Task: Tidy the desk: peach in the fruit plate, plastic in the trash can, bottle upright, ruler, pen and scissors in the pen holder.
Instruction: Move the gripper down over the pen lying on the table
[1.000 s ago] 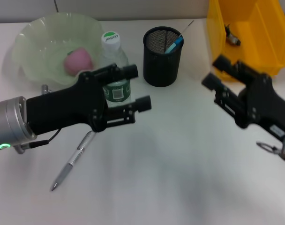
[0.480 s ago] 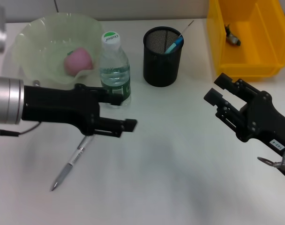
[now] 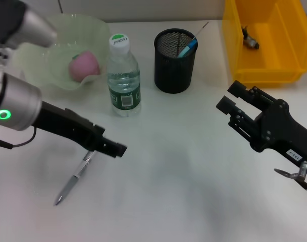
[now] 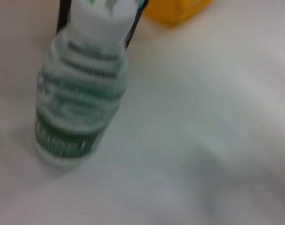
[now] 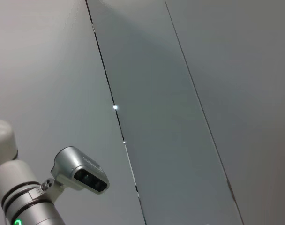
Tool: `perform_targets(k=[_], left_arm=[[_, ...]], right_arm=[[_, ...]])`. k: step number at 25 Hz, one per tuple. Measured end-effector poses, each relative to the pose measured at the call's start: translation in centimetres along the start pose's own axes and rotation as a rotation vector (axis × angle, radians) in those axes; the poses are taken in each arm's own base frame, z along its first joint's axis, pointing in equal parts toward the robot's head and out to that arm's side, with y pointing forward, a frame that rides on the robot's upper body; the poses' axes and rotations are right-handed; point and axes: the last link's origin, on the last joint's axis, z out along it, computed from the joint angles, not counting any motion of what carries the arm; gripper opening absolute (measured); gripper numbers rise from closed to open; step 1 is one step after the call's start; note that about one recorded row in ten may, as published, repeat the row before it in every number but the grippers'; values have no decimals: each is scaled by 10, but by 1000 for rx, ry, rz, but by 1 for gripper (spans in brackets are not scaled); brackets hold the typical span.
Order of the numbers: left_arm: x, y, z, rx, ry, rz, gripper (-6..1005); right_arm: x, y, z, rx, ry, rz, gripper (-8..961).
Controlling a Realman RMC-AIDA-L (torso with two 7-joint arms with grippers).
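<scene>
The bottle (image 3: 124,75) stands upright beside the green fruit plate (image 3: 32,50), which holds the pink peach (image 3: 84,65). It stands at the left of the left wrist view. A silver pen (image 3: 75,176) lies flat on the desk at the front left. My left gripper (image 3: 113,147) hangs open just over the pen's upper end, seen edge-on, holding nothing. The black mesh pen holder (image 3: 175,63) has a blue item (image 3: 188,48) and a thin rod in it; I cannot tell ruler from scissors. My right gripper (image 3: 233,97) is open and empty at mid-right.
The yellow trash can (image 3: 274,75) stands at the back right with a small dark scrap (image 3: 251,40) inside. The right wrist view faces up at wall panels and the left arm's wrist camera (image 5: 81,176).
My left gripper has drawn away from the upright bottle and dropped forward over the pen. The right arm shifted only slightly.
</scene>
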Motion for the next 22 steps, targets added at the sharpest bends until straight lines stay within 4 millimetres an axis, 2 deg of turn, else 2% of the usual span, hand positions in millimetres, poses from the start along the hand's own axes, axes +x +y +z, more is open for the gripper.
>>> perform_targets(k=[8,17,22], left_arm=[[11,9,14,25,-69,-28,788],[5,-9,32,84,-146,-100,787],[8,-12,32,110,-142,-95,787]], right_arm=[[0,-4,6,0,17,-10,480],[-3,-12,11,12,21,-29,480],[-1,-17,18,19,43,-37,479]])
